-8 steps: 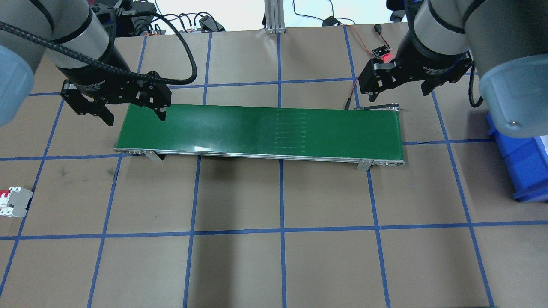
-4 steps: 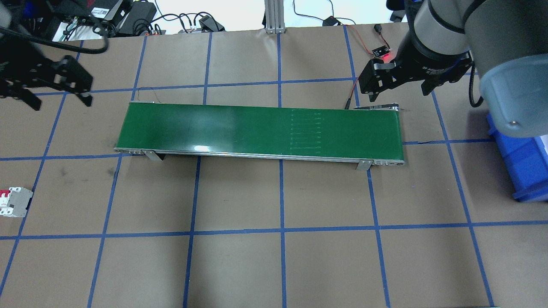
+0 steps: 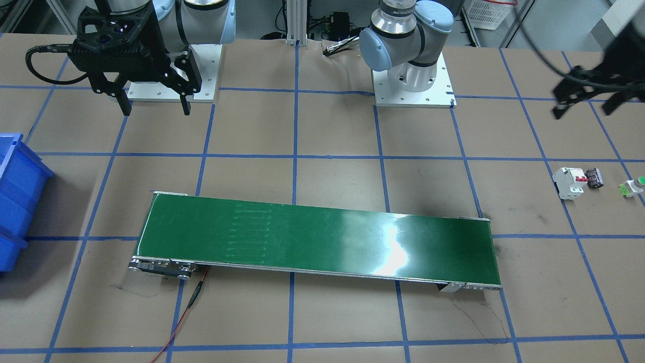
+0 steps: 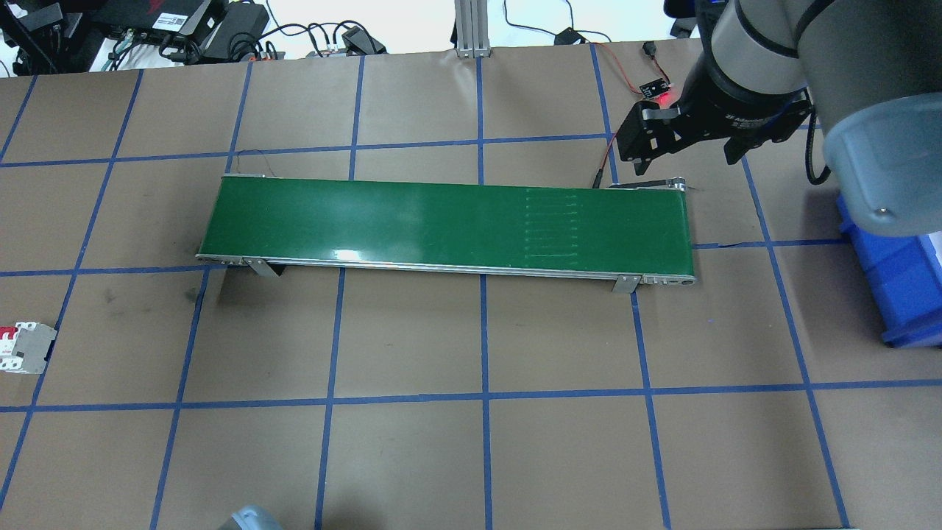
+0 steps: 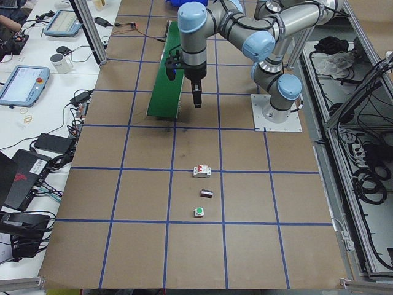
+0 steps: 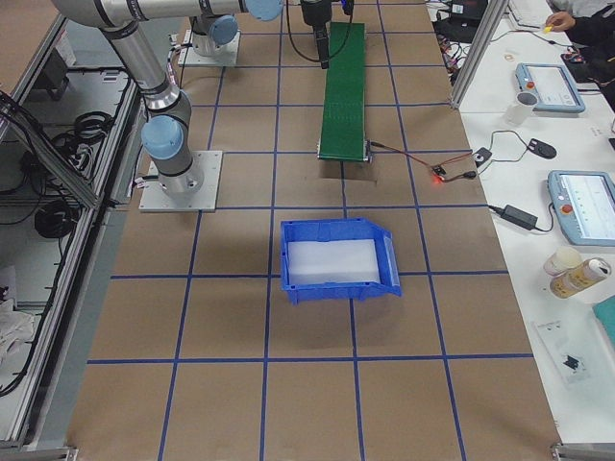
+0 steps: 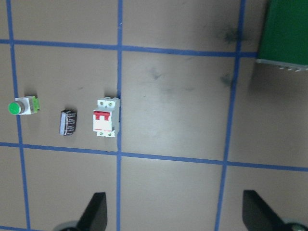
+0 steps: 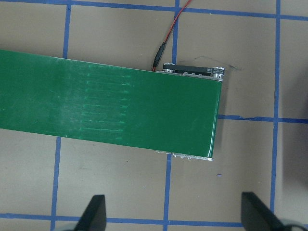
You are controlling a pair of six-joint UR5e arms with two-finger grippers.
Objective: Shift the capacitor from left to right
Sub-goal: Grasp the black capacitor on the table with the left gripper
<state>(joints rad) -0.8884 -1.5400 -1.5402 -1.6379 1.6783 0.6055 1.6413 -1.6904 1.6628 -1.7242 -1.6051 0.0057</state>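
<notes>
Capacitor (image 7: 68,122) is lying on its side on the table (image 7: 173,96), between the white breaker (image 7: 106,118) and the green push button (image 7: 21,107). Left gripper (image 7: 177,214) hangs above it pointing straight down, 2 fingers spread wide and empty. The capacitor sits off to one side of the gap, not between them. Right gripper (image 8: 175,214) is open too, over the conveyor (image 8: 110,106) end.

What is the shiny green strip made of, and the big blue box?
The green belt looks like smooth rubber or plastic sheet: it is glossy, with a bright glare on it. The blue box looks like hard moulded plastic: even colour, stiff thin walls. Looks alone cannot settle either.
</notes>
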